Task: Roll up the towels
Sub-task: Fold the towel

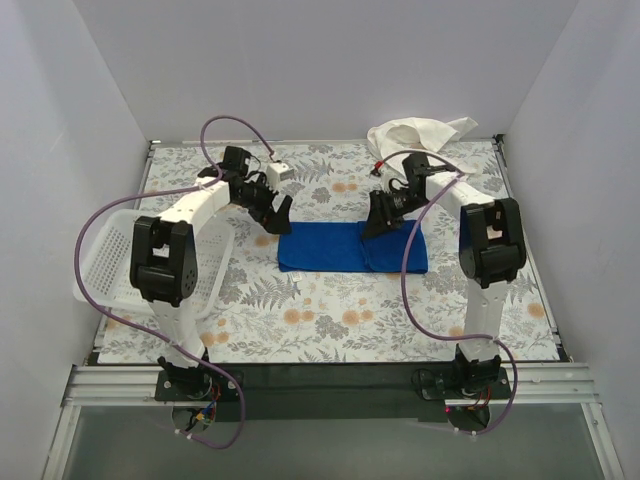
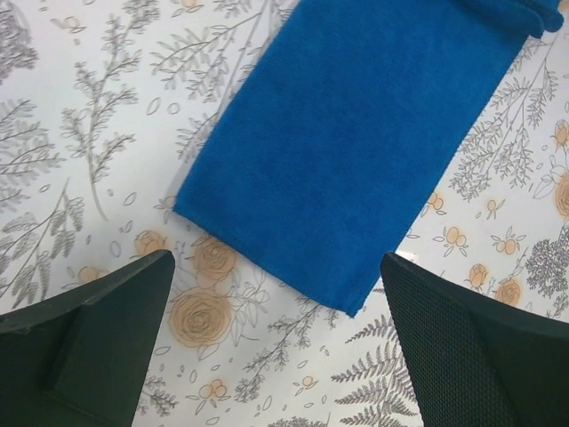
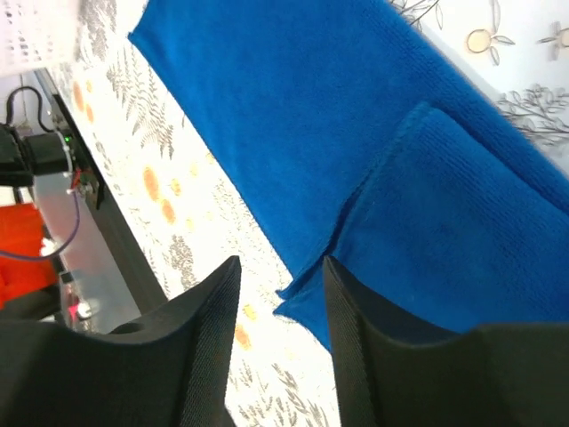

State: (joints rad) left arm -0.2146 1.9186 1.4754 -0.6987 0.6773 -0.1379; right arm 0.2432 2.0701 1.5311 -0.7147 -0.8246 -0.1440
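One blue towel (image 1: 340,247), one white towel (image 1: 415,132) and one basket (image 1: 100,260).

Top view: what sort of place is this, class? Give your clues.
Probably a robot lab cell: white walls box in the table, left arm and right arm are bolted to a metal rail, and a blue towel lies between them.

- I see the blue towel (image 1: 345,248) lying lengthwise mid-tabletop (image 1: 330,320), its right end doubled over.
- The right gripper (image 1: 378,226) is down at that fold.
- The left gripper (image 1: 272,218) hangs by the towel's far left corner.
- The white towel (image 1: 415,133) lies crumpled at the far right corner.
- A white basket (image 1: 105,262) sits at the left edge.
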